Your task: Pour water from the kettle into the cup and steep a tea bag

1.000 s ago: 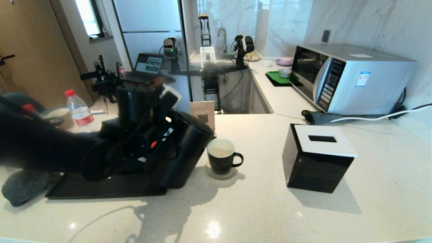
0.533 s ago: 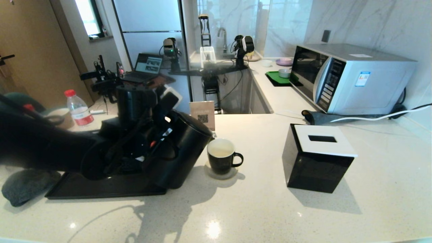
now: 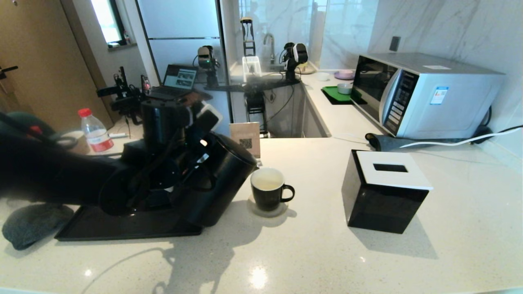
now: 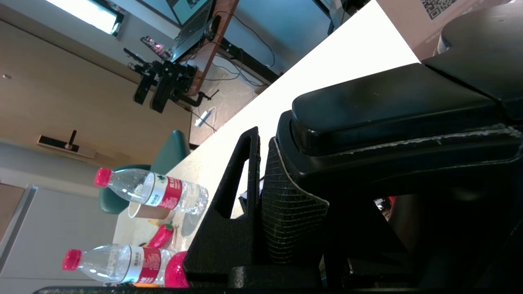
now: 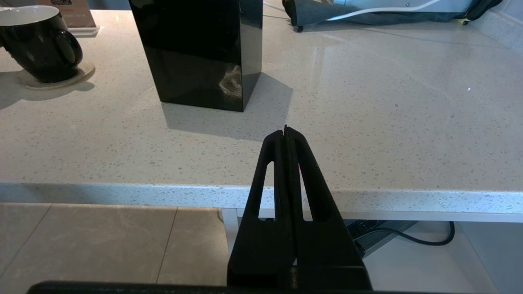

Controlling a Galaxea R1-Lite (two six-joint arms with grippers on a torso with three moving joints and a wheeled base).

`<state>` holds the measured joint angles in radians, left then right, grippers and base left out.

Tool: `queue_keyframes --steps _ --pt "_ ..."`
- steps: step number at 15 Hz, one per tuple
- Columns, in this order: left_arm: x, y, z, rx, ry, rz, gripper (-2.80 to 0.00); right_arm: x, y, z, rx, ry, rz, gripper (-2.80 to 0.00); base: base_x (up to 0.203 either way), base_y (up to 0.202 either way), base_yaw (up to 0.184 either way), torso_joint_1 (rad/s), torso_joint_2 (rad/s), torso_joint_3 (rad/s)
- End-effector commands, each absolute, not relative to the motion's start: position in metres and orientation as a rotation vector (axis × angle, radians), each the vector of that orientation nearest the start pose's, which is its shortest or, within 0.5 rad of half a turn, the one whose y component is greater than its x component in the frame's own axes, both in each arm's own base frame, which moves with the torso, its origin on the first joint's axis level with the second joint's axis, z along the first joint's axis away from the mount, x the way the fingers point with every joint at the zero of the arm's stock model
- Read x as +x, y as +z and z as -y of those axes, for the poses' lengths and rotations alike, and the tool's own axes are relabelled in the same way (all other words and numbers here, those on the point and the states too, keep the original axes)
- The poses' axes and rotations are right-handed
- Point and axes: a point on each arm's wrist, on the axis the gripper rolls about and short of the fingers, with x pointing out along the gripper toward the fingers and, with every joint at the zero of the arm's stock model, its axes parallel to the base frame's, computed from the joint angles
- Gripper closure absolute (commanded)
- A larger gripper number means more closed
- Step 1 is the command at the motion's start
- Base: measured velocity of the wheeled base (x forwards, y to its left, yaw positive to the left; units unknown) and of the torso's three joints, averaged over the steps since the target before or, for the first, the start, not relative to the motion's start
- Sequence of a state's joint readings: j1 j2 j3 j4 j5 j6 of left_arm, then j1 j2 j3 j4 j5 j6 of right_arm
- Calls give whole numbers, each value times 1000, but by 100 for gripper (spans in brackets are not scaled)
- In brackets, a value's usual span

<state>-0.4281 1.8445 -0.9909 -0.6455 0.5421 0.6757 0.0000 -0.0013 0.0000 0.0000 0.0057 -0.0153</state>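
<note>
Kettle (image 3: pixel 222 179): matte black, tapered, we see it tipped toward the cup (image 3: pixel 267 188), long axis slanting, spout just above the rim.
Cup: black mug, cream inside, upright on a coaster on the worktop (image 3: pixel 310 253).
Left pincer (image 3: pixel 196 161): we see it clamped on kettle's handle.
Right pincer (image 5: pixel 286 132): pressed together, parked off worktop's edge.

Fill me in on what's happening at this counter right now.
The left gripper is clamped on the handle of the black kettle and holds it tilted, spout over the rim of the cup, which sits on a coaster. No tea bag can be seen. The right gripper hangs shut off the counter's near edge, idle, short of the tissue box.
</note>
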Motion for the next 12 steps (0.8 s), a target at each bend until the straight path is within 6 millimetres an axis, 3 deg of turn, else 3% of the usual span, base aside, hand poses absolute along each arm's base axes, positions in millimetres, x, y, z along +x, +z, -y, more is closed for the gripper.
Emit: queue_keyframes --steps 1,12 --pt "323 188 135 774 50 -211 0 -23 75 0 -15 6 0 0 0 0 0 0 0 0" --pt "321 187 142 806 42 -210 0 -23 75 0 -15 6 0 0 0 0 0 0 0 0"
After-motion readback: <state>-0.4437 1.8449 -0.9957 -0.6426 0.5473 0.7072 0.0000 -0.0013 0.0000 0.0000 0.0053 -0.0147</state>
